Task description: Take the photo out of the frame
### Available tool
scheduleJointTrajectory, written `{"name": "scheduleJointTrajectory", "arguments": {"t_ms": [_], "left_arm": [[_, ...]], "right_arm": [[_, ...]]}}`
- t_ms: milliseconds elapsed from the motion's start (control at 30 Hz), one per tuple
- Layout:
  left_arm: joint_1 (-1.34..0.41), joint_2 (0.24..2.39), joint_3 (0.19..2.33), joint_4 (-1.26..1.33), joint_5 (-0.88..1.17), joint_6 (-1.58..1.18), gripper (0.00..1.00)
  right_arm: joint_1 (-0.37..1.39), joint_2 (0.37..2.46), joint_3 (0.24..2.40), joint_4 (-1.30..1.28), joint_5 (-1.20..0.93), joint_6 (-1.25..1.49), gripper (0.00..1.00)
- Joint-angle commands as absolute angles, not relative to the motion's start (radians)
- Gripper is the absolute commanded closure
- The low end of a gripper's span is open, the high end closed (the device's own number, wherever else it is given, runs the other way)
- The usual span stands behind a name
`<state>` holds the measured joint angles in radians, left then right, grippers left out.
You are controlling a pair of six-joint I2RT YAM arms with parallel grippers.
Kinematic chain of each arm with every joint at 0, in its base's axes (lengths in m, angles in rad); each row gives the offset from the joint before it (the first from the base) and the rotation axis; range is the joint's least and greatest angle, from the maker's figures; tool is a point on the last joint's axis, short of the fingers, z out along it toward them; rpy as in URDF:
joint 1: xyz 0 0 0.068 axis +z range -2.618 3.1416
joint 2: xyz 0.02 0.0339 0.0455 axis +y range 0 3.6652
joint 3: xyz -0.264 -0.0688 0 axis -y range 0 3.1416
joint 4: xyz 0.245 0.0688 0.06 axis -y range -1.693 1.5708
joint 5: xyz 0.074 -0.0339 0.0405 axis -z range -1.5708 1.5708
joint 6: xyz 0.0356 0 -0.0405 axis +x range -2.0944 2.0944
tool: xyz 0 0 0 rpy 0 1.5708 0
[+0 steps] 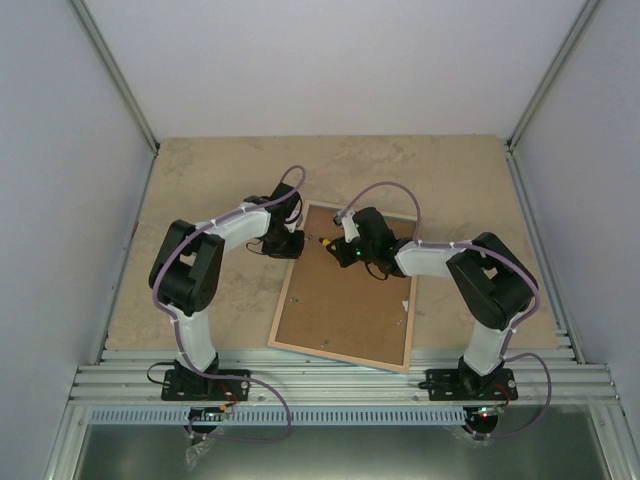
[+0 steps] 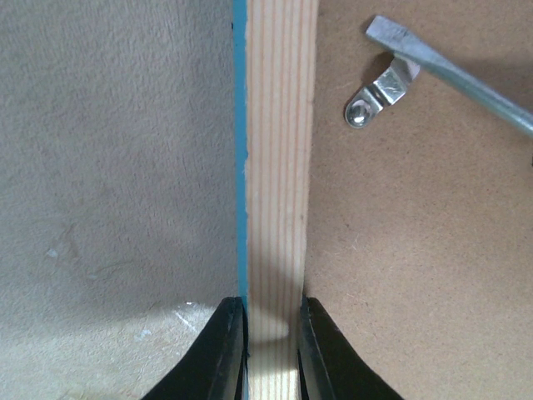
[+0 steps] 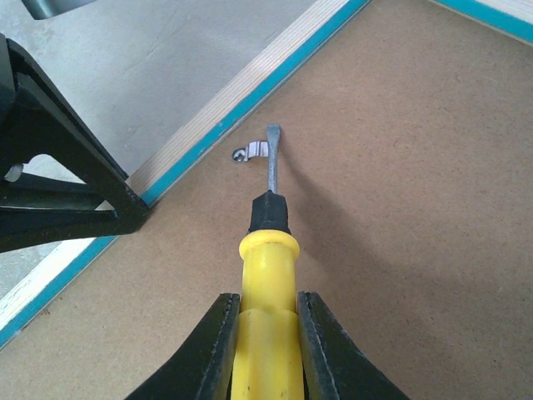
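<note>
Right wrist view: right gripper [image 3: 266, 304] grasps the screwdriver [image 3: 268, 250], whose tip points straight up the picture at the metal clip [image 3: 250, 153] on the frame [image 3: 400, 250].

Worktop [image 1: 200, 180]: beige, mottled surface. One item directly on it: frame [image 1: 345, 320], fibreboard back up, wood rim between left jaws, back panel beneath right jaws.

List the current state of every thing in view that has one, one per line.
frame, lying face down, brown back up and in place
left claw, shut on the frame's wood rim
right claw, shut on the screwdriver's yellow handle
screwdriver, held, blade tip at the metal clip
metal clip, flat on the back, near the rim
photo, hidden from view
</note>
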<state>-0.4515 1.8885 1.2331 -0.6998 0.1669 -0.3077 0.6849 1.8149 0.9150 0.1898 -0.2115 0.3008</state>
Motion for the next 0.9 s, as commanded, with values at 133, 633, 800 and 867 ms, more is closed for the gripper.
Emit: {"name": "scheduleJointTrajectory", "arguments": {"t_ms": [133,633,800,867], "left_arm": [[-0.446,1.901,1.229,-0.734,0.156,-0.320,1.00],[-0.446,1.900,1.230,-0.735,0.138,-0.327,1.00],[-0.444,1.888,1.212,-0.713,0.150,-0.353,1.00],[-0.445,1.874,1.199,-0.692,0.185,-0.378,1.00]], "right_arm": [[0.687,1.787,0.952,0.067,-0.233,0.247,0.99],[0.685,1.732,0.950,0.014,-0.236,0.249,0.99],[0.674,1.656,0.882,0.106,-0.200,0.285,1.00],[0.669,1.632,0.857,0.129,-0.173,0.300,1.00]]}}
